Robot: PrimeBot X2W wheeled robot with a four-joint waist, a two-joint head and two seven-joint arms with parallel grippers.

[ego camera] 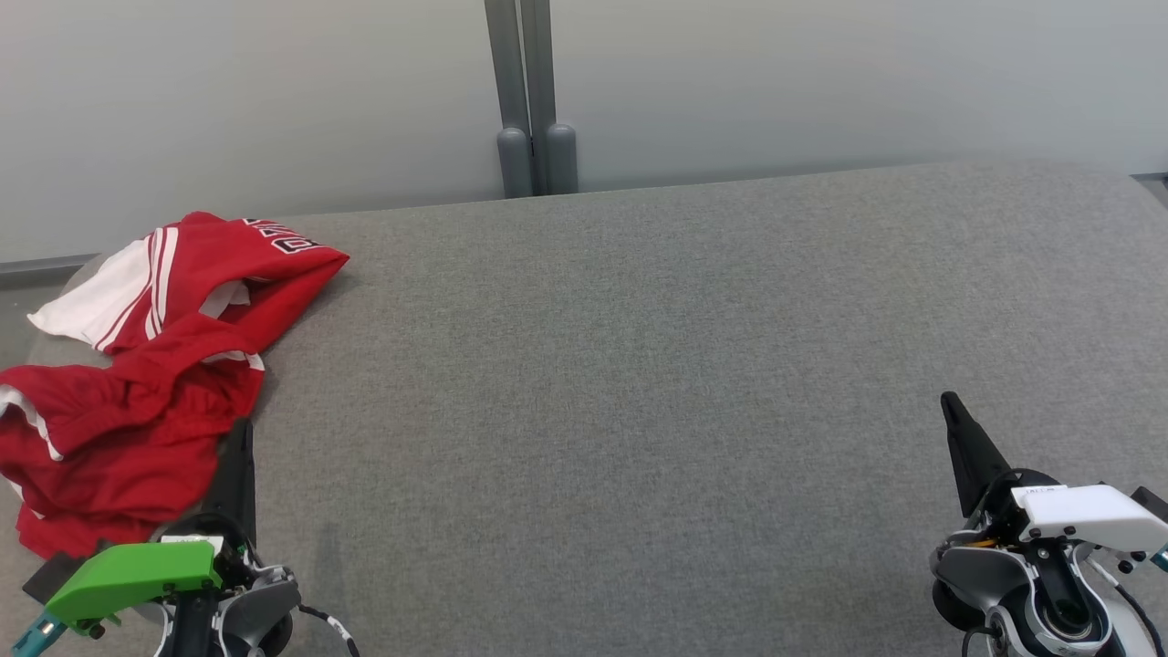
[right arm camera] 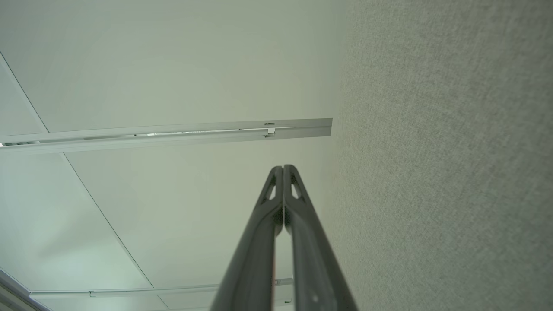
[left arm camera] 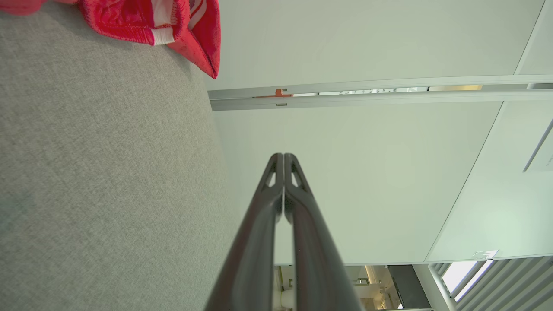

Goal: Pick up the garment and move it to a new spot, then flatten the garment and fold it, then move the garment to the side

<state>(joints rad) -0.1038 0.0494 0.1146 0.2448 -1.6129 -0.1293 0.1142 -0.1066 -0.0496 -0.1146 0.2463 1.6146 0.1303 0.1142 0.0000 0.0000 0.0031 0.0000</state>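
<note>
Red garment [ego camera: 137, 383] heaped just left of the left hand [ego camera: 241, 429] — right hand [ego camera: 951, 403] well apart — both pressed together, empty.

Grey fabric surface [ego camera: 657, 383] under a pale wall [ego camera: 821, 82].
Weave fine, far corners rounded. Twin grey post [ego camera: 531, 91] stands behind the far edge; metal rail [left arm camera: 367, 93] crosses the wall panels.

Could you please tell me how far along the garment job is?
Nothing looks done: the red garment lies crumpled at the left edge of the grey surface. Nothing is in hand; the left gripper and right gripper are shut and empty. Picking up, moving, flattening, folding and setting aside remain.
</note>
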